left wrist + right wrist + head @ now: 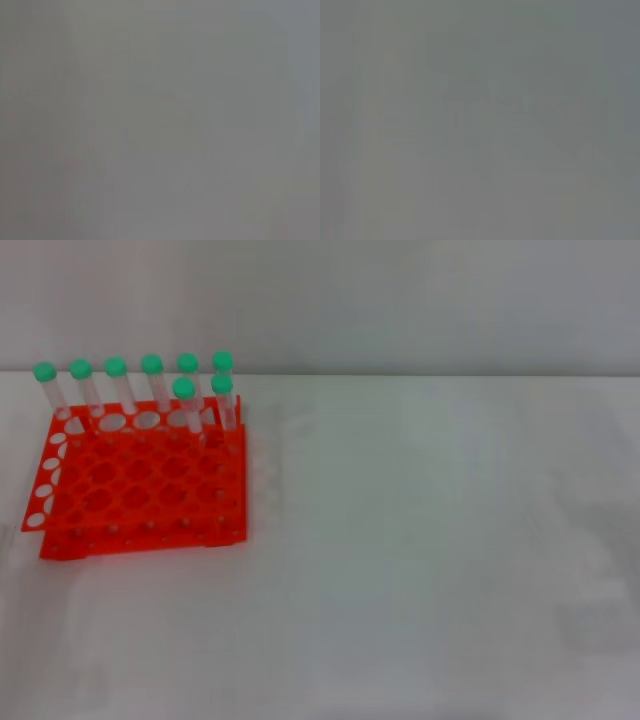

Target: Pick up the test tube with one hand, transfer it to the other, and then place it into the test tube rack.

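The orange-red test tube rack (140, 485) stands on the white table at the left in the head view. Several clear test tubes with green caps (152, 364) stand upright in its far rows; two of them (184, 388) sit one row nearer at the rack's right end. No tube lies loose on the table. Neither gripper nor arm shows in the head view. Both wrist views show only plain grey with nothing to make out.
The white table (430, 540) stretches to the right of and in front of the rack. A pale wall (400, 300) rises behind the table's far edge.
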You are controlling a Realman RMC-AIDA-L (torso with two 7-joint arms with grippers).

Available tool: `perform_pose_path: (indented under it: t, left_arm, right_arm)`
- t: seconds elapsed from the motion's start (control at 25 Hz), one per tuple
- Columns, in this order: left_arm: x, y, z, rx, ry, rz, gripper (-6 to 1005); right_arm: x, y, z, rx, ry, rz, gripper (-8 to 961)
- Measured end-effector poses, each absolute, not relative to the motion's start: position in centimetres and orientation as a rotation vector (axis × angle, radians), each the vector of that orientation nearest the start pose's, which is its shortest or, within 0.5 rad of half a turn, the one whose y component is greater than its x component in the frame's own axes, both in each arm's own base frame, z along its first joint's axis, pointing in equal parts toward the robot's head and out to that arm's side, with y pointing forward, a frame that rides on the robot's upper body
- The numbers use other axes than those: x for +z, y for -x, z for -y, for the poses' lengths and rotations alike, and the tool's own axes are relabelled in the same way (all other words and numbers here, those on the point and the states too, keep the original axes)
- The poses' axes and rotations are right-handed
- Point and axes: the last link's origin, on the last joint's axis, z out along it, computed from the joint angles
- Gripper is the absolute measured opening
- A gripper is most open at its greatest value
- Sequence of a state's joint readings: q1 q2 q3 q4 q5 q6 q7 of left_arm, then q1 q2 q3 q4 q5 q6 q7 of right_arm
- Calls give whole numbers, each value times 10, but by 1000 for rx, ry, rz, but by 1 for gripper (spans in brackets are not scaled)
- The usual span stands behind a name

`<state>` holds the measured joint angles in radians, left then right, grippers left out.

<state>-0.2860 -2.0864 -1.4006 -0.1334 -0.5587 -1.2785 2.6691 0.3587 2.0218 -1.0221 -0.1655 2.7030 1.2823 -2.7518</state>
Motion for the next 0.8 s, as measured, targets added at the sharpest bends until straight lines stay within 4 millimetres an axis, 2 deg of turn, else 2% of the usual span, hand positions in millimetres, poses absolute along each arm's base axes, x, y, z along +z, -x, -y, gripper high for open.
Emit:
perform_pose_path:
  t: [0.52,0.8]
  left_arm:
    - [48,383,-273,-938,1117,737,818]
    - [51,388,-257,-937,1097,717,816]
  right_arm:
    - [70,-367,-316,773,1435,-488,870]
    - [67,-370,-310,772,1433,-505,870]
